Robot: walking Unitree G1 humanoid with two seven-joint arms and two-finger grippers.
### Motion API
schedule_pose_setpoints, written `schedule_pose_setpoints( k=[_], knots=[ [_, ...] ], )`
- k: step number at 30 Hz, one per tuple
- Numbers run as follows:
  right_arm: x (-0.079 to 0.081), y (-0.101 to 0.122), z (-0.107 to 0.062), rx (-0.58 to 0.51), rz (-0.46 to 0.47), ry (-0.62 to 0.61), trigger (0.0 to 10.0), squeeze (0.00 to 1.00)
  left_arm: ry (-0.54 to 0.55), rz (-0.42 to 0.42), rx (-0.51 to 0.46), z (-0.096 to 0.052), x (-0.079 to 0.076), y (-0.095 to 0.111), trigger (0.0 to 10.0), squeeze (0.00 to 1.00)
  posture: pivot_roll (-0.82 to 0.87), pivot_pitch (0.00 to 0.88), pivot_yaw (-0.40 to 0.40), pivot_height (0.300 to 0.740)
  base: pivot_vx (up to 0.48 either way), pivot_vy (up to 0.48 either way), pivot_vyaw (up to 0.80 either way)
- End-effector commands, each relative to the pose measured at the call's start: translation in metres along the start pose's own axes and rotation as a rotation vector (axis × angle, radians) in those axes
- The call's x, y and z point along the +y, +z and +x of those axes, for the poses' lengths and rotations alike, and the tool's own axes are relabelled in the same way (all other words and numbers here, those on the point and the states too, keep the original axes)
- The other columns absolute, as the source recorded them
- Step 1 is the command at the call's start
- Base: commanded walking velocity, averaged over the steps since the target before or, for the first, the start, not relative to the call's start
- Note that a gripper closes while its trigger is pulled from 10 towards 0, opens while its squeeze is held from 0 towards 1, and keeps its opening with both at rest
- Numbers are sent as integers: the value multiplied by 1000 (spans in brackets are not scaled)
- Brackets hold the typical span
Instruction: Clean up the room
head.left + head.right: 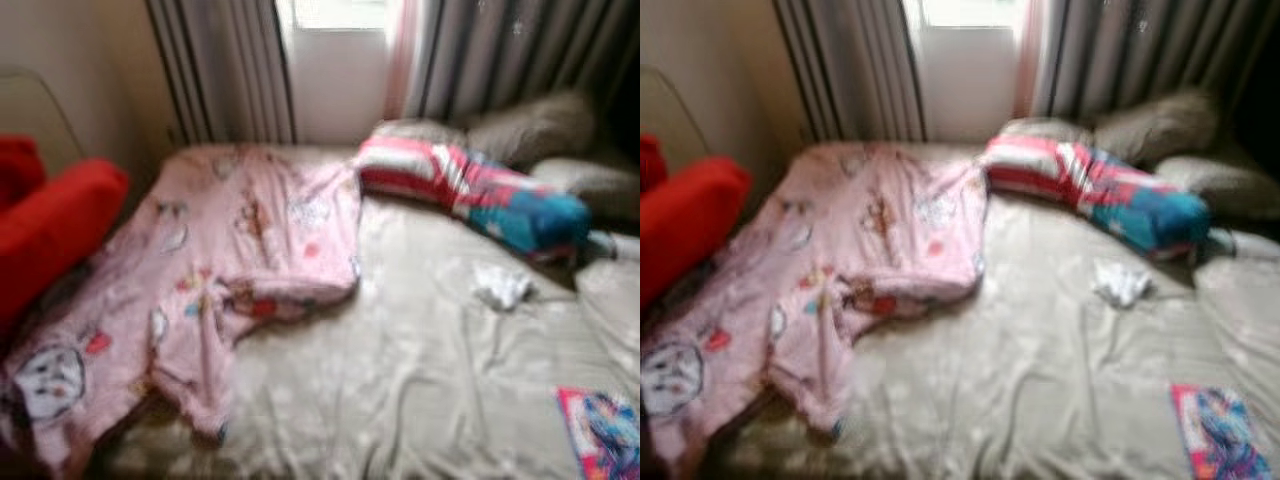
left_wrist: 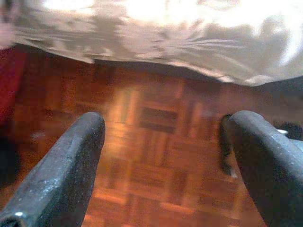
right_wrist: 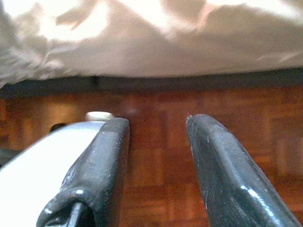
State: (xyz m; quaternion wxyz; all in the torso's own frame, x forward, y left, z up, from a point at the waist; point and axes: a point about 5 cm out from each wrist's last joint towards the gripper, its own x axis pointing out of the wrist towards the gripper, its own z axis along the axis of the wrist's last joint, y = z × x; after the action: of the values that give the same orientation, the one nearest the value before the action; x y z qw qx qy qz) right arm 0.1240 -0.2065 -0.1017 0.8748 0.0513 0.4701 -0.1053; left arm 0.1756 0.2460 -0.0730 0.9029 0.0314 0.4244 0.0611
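A bed (image 1: 420, 390) covered in a creased, beige, slightly glossy sheet (image 1: 1040, 350) carries the clutter. One pink blanket (image 1: 230, 260) printed with cartoon figures lies rumpled over the bed's left half and hangs over its near edge. One long bolster cushion (image 1: 480, 190), striped pink, white and red and turning blue at one end, lies across the far side. Beyond it rest two grey-brown pillows (image 1: 540, 125), soft and rounded. A single crumpled white tissue (image 1: 502, 286) lies on the sheet near the bolster, and one flat, brightly coloured book (image 1: 605, 430) lies at the bed's near right corner. To the left of the bed stands a red cushioned seat (image 1: 50, 225). Striped grey curtains (image 1: 225, 70) frame a bright window (image 1: 335, 40) behind the bed.

Both arms hang low over a reddish parquet floor (image 2: 151, 142) beside the bed's edge. The left gripper (image 2: 163, 156) is spread wide and holds nothing. The right gripper (image 3: 156, 156) is parted and also holds nothing.
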Motion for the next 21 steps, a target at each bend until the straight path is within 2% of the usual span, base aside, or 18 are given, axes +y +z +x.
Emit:
schedule_pose_setpoints(
  k=[1,10,21],
  knots=[
    [-5,-10,-3,34,0,-13,10000,0,-12,-10,23,0,-8,-4,10000,0,-47,143,50,740,0,480,0],
    [-4,-9,-2,33,-7,-7,10000,0,-14,-10,24,1,-11,-5,10000,0,-47,143,50,740,0,480,0],
    [-3,-8,-2,33,-22,2,10000,0,-9,-11,26,0,-7,-6,10000,0,-43,141,53,740,0,480,0]
  ],
)
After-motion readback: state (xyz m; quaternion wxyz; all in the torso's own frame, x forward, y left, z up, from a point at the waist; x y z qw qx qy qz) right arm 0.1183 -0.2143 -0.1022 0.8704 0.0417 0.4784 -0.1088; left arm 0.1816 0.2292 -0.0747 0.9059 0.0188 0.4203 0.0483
